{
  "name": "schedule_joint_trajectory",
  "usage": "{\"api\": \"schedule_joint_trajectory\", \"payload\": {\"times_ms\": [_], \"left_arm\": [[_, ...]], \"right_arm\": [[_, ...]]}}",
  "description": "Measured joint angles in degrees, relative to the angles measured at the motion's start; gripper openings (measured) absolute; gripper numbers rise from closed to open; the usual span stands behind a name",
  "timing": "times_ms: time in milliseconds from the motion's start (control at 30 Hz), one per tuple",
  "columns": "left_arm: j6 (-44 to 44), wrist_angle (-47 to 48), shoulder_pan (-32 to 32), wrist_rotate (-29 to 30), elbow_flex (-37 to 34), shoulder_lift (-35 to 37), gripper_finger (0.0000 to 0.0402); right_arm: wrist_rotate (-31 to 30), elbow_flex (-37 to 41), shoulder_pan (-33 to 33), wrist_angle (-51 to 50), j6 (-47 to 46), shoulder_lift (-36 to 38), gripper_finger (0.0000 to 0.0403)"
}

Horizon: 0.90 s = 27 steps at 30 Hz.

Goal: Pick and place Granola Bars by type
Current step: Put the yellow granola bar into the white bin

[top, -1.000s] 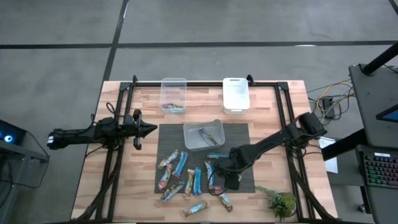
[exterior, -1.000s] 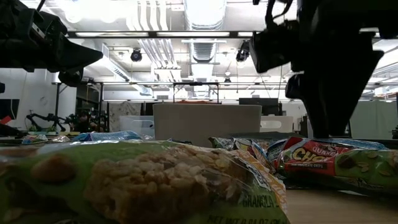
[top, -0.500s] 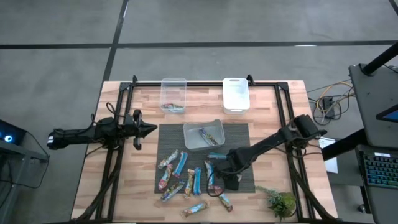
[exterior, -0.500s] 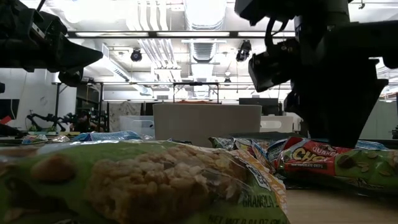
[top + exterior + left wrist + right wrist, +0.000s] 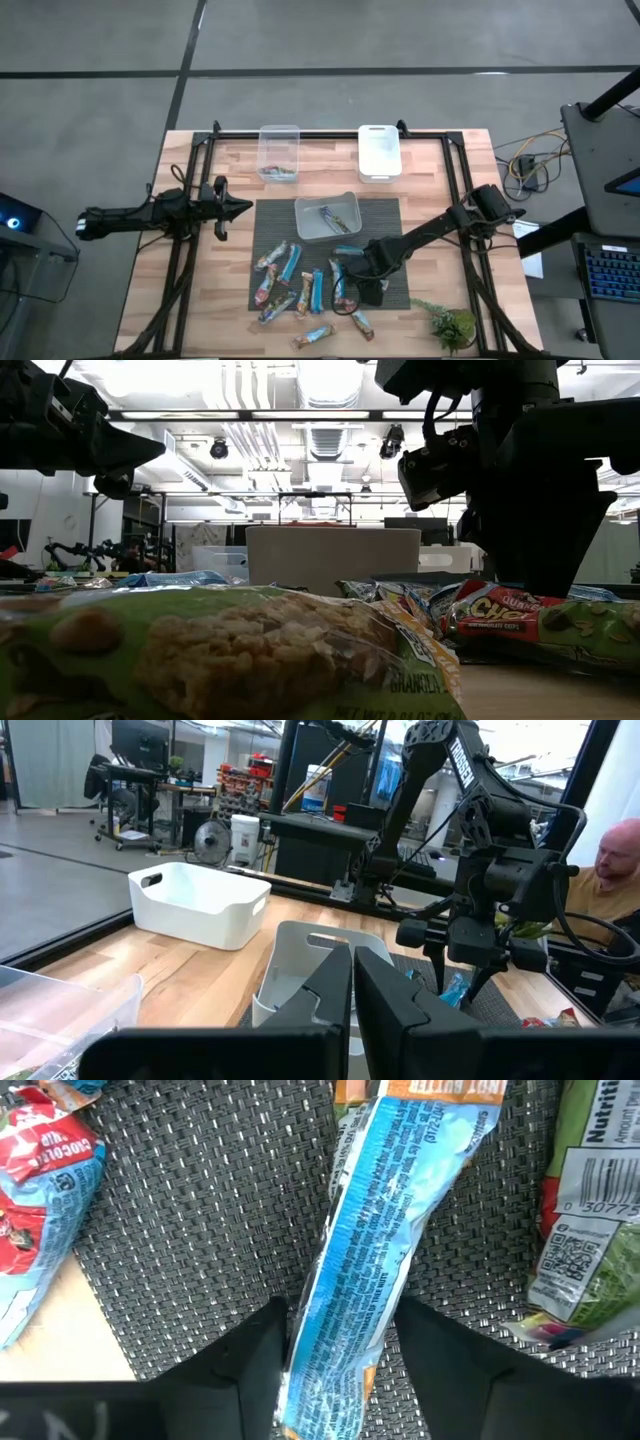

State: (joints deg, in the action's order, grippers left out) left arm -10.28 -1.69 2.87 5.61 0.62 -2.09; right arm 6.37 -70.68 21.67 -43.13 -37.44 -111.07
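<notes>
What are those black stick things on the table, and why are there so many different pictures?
They are two robot arms, each ending in a two-finger claw. One camera looks straight down from above, one sits low at table height, and one rides on each arm's wrist.

On the wooden table lie wrapped granola bars scattered on a dark mat, plus a clear tub, a white tub, a middle tub and a small green plant.

The right claw is down over the bars, its fingers either side of a blue-wrapped bar, not squeezing it yet as far as I can tell. The left claw waits at the side, shut and empty.
</notes>
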Motion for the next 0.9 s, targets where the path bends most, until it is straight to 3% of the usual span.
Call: {"api": "schedule_joint_trajectory", "payload": {"times_ms": [400,900], "left_arm": [[0.0,0.0,0.0,0.0,0.0,0.0,0.0],[0.0,0.0,0.0,0.0,0.0,0.0,0.0]], "right_arm": [[0.2,0.1,0.1,0.5,-0.1,0.0,0.0095],[0.4,0.2,0.1,0.0,-0.7,1.1,0.0057]]}}
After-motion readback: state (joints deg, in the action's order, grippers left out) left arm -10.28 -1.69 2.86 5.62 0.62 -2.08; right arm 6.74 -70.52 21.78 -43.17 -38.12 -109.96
